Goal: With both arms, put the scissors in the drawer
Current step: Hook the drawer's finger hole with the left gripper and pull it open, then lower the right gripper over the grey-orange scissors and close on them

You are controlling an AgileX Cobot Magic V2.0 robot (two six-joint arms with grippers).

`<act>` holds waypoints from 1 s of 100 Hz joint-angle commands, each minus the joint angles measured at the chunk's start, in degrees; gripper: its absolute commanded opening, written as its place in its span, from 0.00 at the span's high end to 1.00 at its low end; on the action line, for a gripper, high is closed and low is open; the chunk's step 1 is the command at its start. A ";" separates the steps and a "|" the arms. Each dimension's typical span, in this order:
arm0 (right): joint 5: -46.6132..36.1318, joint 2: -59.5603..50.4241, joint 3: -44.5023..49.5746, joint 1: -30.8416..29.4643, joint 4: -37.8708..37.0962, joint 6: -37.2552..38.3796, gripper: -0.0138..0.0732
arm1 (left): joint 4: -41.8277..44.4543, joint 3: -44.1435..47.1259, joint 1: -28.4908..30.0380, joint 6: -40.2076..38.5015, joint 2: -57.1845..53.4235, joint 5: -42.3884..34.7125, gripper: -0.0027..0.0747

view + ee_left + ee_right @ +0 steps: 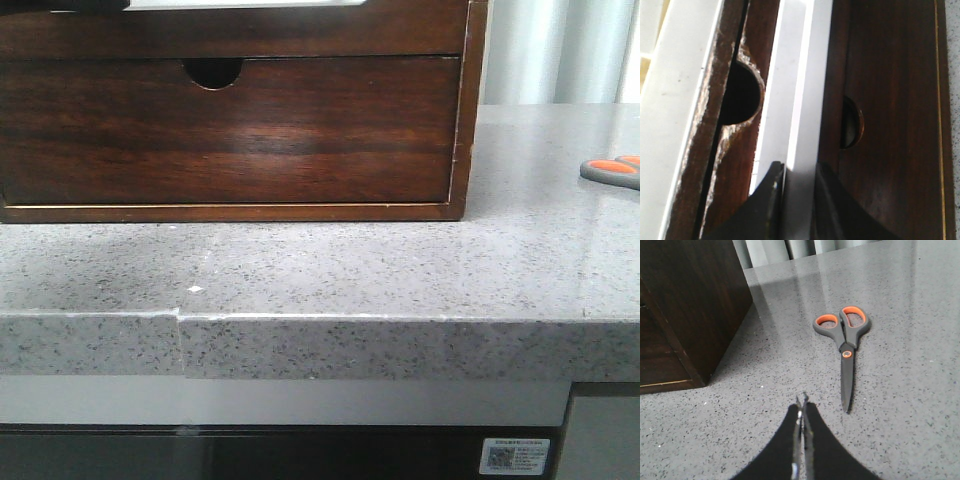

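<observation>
1. The scissors (843, 347) lie flat and closed on the grey speckled countertop (900, 405), well to the right of the wooden box (235, 120); the front view cuts them off, showing only a handle at its right edge.
2. The right gripper (802, 407) hovers over the countertop near the blade tip, its fingers pressed together on nothing.
3. The left gripper (795, 175) has its dark fingers (771, 187) parted around a pale strip (797, 90) running between the wood fronts; contact cannot be told.
4. The notched drawer front (230, 130) takes up the upper left of the front view; the shallow drawer (230, 30) above is cropped.
</observation>
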 commanded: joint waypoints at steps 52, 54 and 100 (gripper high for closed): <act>-4.57 0.97 -2.03 0.08 0.07 -0.45 0.91 | -2.95 12.04 -0.53 -2.65 -16.21 -11.34 0.99; -4.57 0.97 -2.03 0.08 0.07 -0.45 0.91 | -2.95 12.46 -0.53 -2.65 -17.06 -11.51 0.99; -4.80 0.97 -2.03 0.08 0.07 -0.45 0.91 | -2.95 18.64 -0.53 -3.26 -24.76 -13.05 0.73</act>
